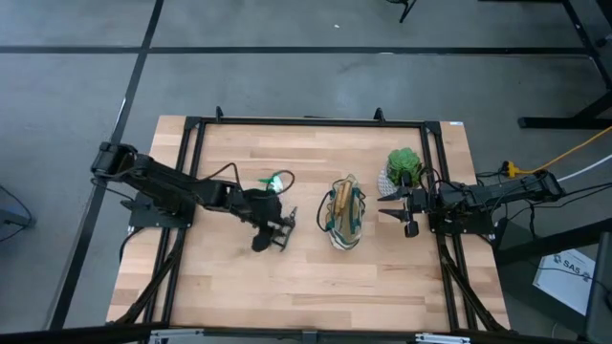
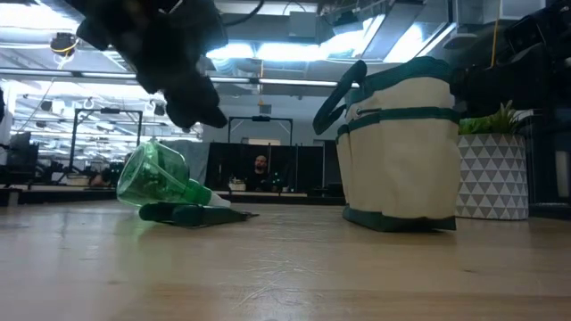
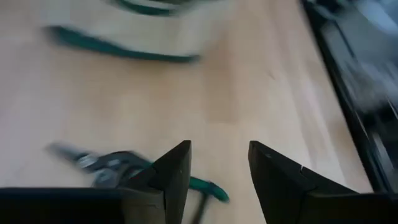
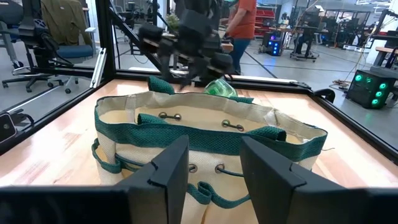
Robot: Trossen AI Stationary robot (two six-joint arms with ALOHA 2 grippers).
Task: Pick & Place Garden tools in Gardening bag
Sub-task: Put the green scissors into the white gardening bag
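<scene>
My left gripper (image 3: 219, 149) stands open above the table, left of the gardening bag (image 1: 344, 212), touching nothing. Just below and beside its fingers, the pruning shears (image 3: 106, 167) lie flat on the wood. The green spray bottle (image 2: 156, 178) lies on its side farther back (image 1: 277, 182). The beige bag with green trim stands upright (image 2: 401, 147), and a wooden handle (image 1: 339, 199) shows inside it. My right gripper (image 4: 214, 146) waits open to the right of the bag (image 1: 387, 208), pointing level at it.
A green plant in a white patterned pot (image 1: 404, 167) stands at the back right, close to my right arm. A black frame (image 1: 196, 129) runs around the table. Bare wood (image 1: 316, 287) lies near the front edge.
</scene>
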